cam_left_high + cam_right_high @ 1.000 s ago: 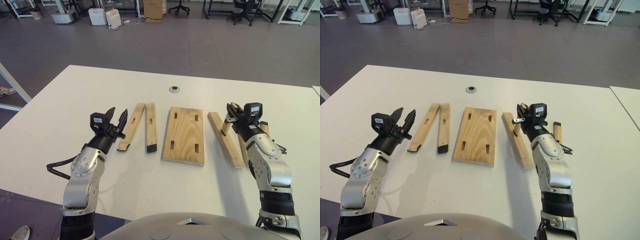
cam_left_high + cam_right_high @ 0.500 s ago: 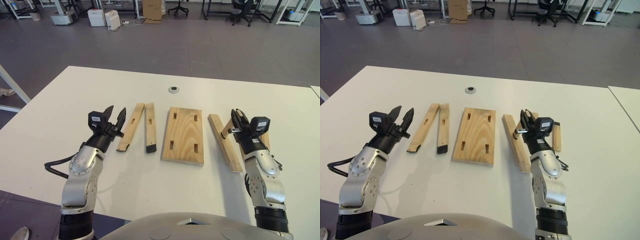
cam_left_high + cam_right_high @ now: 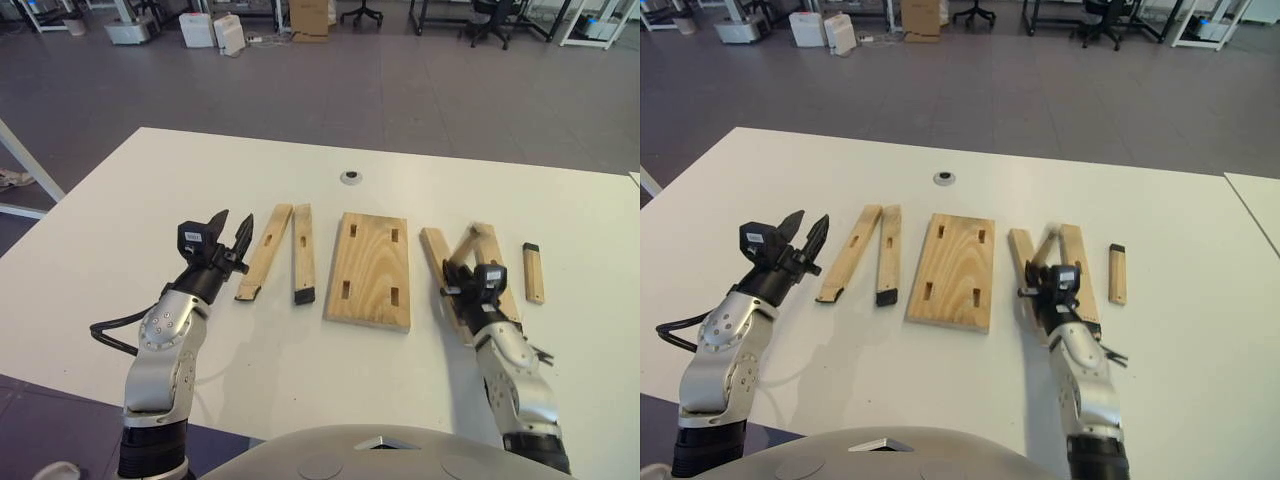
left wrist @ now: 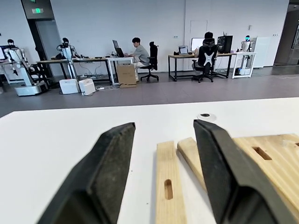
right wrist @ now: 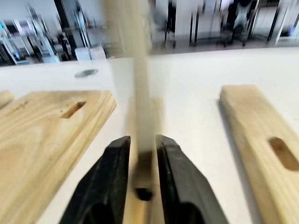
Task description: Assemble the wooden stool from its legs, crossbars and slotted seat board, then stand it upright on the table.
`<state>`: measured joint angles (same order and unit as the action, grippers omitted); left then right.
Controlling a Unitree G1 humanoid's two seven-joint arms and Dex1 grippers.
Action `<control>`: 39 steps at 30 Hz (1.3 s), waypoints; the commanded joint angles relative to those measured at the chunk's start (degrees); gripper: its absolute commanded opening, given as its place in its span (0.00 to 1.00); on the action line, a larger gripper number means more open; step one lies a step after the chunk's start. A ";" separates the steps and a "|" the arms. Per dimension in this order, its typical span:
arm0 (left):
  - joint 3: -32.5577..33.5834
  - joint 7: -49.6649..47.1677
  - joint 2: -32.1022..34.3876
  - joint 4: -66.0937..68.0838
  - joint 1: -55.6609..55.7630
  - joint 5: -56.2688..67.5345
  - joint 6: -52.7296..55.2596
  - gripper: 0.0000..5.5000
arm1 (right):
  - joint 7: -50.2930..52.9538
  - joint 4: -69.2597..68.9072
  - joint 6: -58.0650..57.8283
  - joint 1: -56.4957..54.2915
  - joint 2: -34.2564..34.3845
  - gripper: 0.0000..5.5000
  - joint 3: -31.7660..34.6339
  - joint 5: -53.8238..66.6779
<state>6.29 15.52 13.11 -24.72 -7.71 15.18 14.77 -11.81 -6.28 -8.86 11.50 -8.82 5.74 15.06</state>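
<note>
Your left gripper (image 3: 232,228) hovered beside the leftmost leg (image 3: 264,248), fingers spread, your right gripper (image 3: 452,284) sat low, right of the seat board (image 3: 369,270), clamped on a tilted crossbar (image 3: 466,246)

You have one slotted seat board (image 3: 370,270), four long legs (image 3: 265,250), two on each side of it, one short crossbar (image 3: 533,272), one thin crossbar (image 5: 141,93) and one round table grommet (image 3: 350,177).
</note>
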 commanded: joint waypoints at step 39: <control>8.62 1.08 0.10 -4.48 10.64 26.11 15.84 0.42 | -4.10 -6.04 -34.18 -22.68 -16.37 0.38 3.67 0.43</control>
<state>11.73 12.89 9.61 -31.63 -4.88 32.98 25.96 -15.39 -14.54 -47.35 -5.42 -24.17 7.06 15.57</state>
